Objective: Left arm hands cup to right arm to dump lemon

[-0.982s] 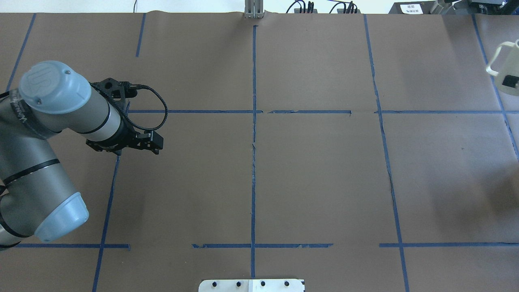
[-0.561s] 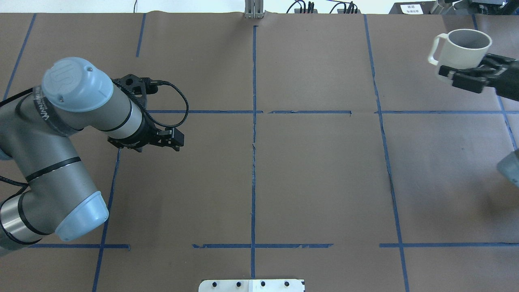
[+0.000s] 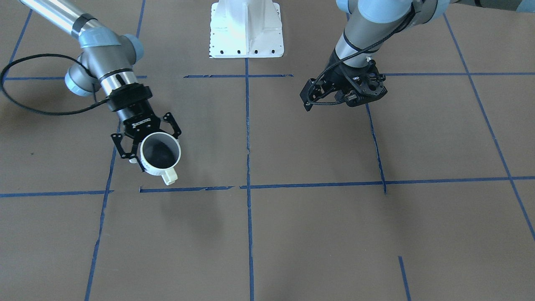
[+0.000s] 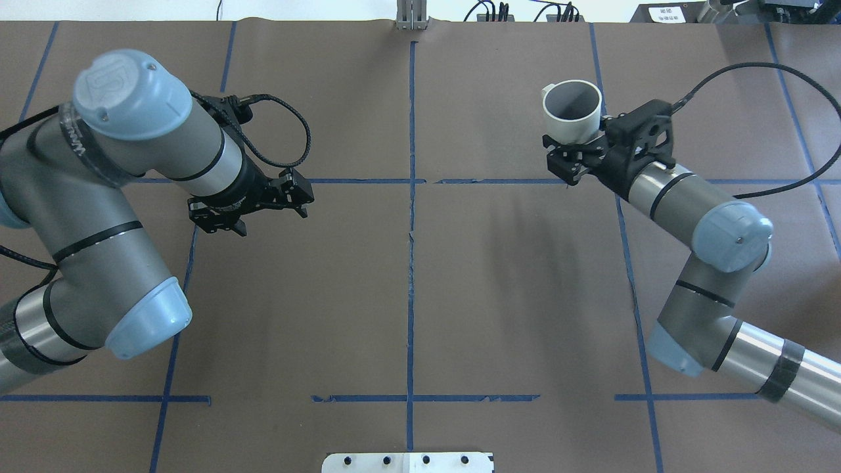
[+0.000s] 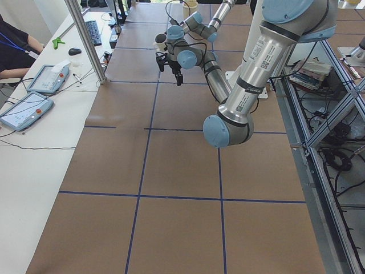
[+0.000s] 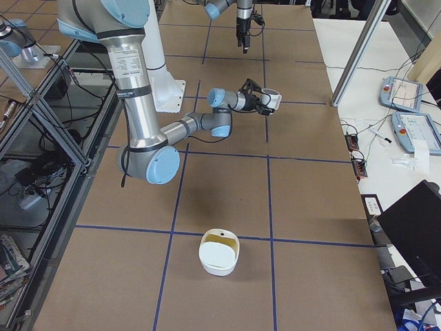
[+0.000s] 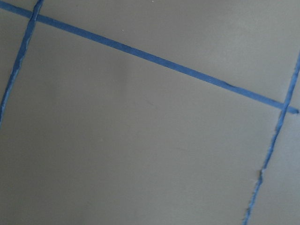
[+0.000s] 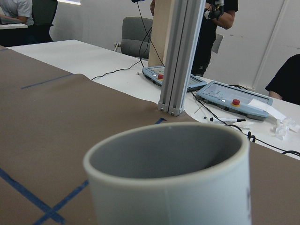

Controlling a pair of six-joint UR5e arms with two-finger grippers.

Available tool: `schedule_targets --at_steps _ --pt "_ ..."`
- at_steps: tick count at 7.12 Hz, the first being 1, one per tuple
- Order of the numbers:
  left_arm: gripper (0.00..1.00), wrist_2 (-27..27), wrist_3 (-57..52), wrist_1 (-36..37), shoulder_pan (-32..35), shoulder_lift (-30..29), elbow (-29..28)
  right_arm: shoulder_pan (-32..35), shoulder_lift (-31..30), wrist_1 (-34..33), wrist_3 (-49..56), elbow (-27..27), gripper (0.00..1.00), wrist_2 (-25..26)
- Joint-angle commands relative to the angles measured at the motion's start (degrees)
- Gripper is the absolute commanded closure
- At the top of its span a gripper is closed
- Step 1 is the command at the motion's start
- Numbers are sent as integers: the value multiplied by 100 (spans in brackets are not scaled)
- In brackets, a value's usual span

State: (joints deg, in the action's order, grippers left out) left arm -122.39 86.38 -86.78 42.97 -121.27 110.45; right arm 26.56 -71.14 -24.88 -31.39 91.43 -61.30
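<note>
Brown-paper table [image 4: 460, 295], blue tape grid [image 4: 411, 263], r. end effector [image 4: 573, 141] gripping cup [image 4: 570, 105] (upright), l. end effector [image 4: 297, 189] unclear, desk [image 5: 40, 154] beyond

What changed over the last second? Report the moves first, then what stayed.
The right gripper carried the cup from the overhead view's right edge in toward the middle of the table. It was already clamped on the cup 0.6 s ago. The left gripper also moved toward the middle and slightly farther from the robot. Unchanged: the cup is still mouth-up and the left gripper still holds nothing.
</note>
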Motion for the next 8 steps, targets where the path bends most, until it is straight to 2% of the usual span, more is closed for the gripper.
schedule_targets --at_steps 1,3,5,7,8 --pt "0 -119 563 -40 71 -283 -129 -1070 765 -779 36 -46 62 1538" --pt "0 -363 1008 -258 124 -353 -121 -1319 1032 -825 -17 -292 61 1735" --pt "0 -365 1337 -427 115 -450 -129 -1477 1093 -834 -17 -337 60 1745" --pt "0 -365 1609 -436 36 -774 -321 -1513 1453 -843 -8 -574 58 1753" --pt "0 -365 1592 -488 -182 -785 -349 -1513 1480 -843 -8 -574 58 1745"
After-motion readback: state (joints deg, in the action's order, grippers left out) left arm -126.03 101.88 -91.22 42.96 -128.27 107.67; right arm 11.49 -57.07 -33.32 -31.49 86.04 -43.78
